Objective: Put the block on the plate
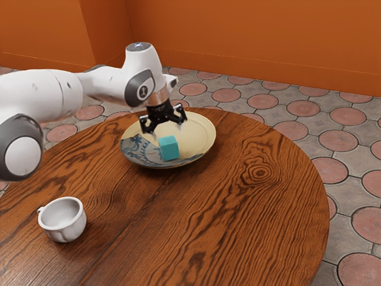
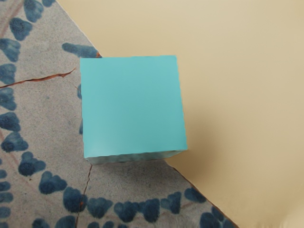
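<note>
Exterior view, plate: on the table; holds the teal block;
Gripper: above the plate; spread wide, gripping nothing;
Cup: upright on the table, apart from the plate;
Wrist view, block: on the plate, across its cream and blue-patterned parts.

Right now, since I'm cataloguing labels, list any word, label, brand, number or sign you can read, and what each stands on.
Readable text: none.
Arm: a small mark on a dark joint ring and another mark on top, both too small to read.
Block, cup: no text seen.
Plate: painted blue pattern, no writing seen.
</note>
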